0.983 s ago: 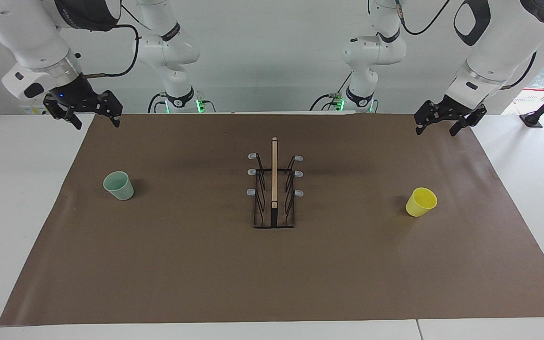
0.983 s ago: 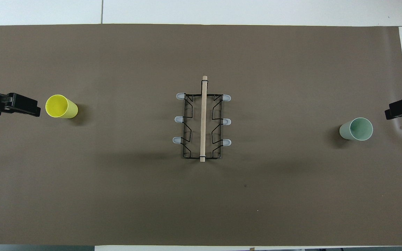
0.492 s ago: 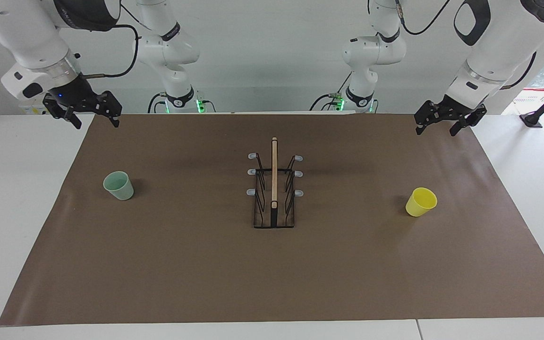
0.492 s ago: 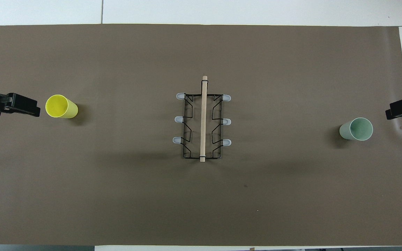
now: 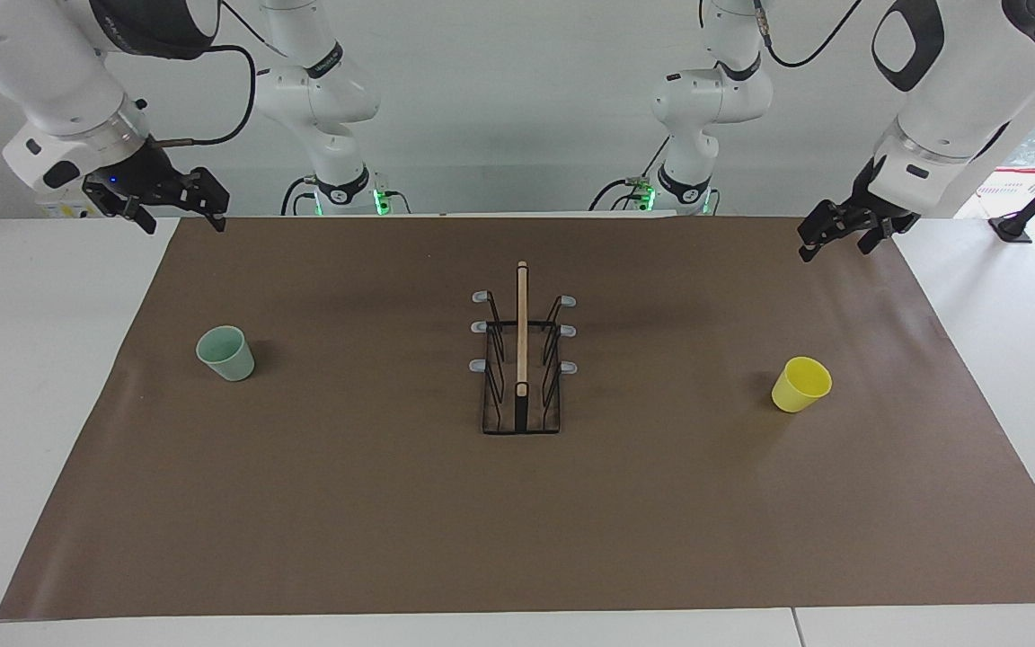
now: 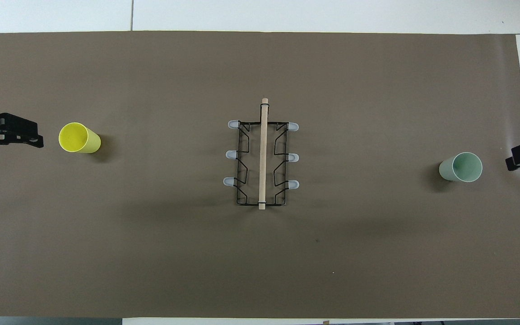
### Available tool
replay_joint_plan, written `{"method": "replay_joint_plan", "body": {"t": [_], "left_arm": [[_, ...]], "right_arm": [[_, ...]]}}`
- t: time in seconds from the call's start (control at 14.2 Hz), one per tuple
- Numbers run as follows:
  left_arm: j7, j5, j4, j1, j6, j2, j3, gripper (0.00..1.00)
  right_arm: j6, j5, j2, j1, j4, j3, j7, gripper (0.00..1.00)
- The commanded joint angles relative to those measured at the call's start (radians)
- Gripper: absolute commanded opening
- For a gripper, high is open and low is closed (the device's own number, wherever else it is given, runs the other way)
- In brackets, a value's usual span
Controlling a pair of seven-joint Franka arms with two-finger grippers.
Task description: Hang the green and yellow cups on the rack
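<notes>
Cups, green cup [image 5: 226,353] and yellow cup [image 5: 801,385], flank the rack [image 5: 522,359]; left gripper [image 5: 834,241] and right gripper [image 5: 176,214] hover apart-jawed, empty.

facing view: high, across the surface [image 5: 50,359], looking at both arm bases | overhead view: high above the robots' end, steeply down | both stand well back | shared: brown mat [image 6: 151,253], rack [image 5: 521,395], half-turn apart
</notes>
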Motion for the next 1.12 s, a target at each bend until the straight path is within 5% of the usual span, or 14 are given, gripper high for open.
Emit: {"method": "replay_joint_plan", "body": {"t": [0.0, 0.14, 0.28, 0.56, 0.7, 0.91, 1.05], "left_arm": [[-0.180, -0.071, 0.044, 0.068, 0.003, 0.065, -0.001, 1.00], [-0.320, -0.129, 0.117, 0.114, 0.007, 0.148, -0.001, 1.00], [-0.447, -0.143, 0.172, 0.151, 0.017, 0.225, -0.001, 1.00], [-0.665, -0.227, 0.318, 0.206, 0.001, 0.410, 0.016, 1.00], [-0.776, -0.320, 0.318, 0.231, 0.012, 0.466, 0.044, 1.00], [-0.831, -0.511, 0.309, 0.295, 0.040, 0.564, 0.079, 1.00], [-0.834, -0.537, 0.209, 0.309, 0.146, 0.567, 0.078, 1.00]], "right_arm": [[-0.016, -0.076, 0.007, 0.006, -0.027, 0.019, -0.010, 1.00], [-0.087, -0.304, 0.082, 0.102, -0.002, 0.052, -0.146, 1.00], [-0.104, -0.369, 0.135, 0.136, 0.024, 0.060, -0.267, 1.00], [-0.063, -0.688, 0.195, 0.269, -0.088, 0.075, -0.592, 1.00], [-0.029, -0.736, 0.196, 0.288, -0.162, 0.077, -0.766, 1.00], [0.031, -0.832, 0.227, 0.363, -0.280, 0.080, -0.769, 1.00], [0.091, -0.882, 0.248, 0.402, -0.321, 0.080, -0.769, 1.00]]}}
